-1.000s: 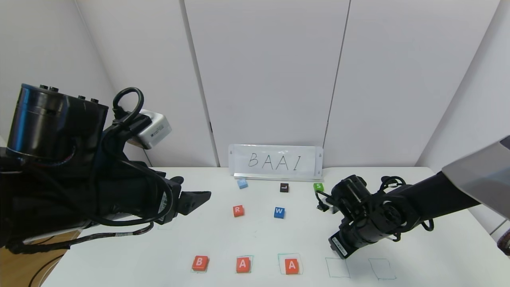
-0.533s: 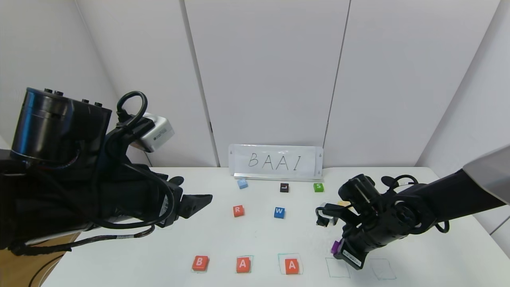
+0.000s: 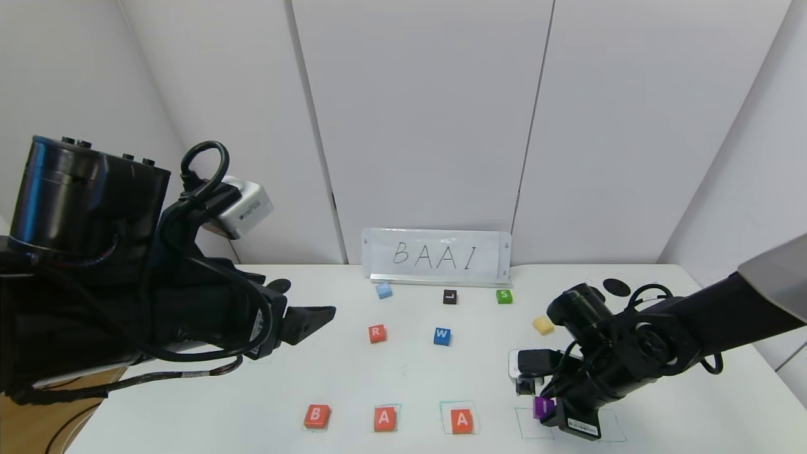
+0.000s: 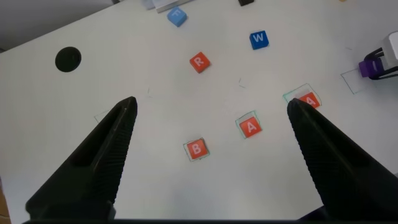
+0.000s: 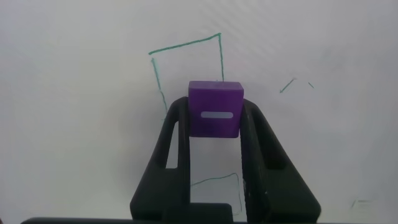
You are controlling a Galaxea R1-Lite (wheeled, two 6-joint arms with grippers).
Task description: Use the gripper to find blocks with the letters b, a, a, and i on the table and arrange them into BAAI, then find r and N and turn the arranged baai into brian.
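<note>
The table (image 3: 403,378) is white with green drawn squares along its near edge. The left gripper (image 4: 208,134) hangs high over the table's left side, its fingers wide apart and holding nothing. The right gripper (image 5: 214,134) is low at the fourth square (image 3: 534,424), clamped on the purple block (image 5: 215,109).

The head view shows B (image 3: 316,416), A (image 3: 385,419) and A (image 3: 461,420) lying in a row in their squares, with R (image 3: 377,333) farther back, just left of W (image 3: 442,336). The right wrist view shows the fingers squeezing the purple block's sides above the square's outline. Its letter reads as a mere white bar there, and the head view half hides it behind the gripper.
</note>
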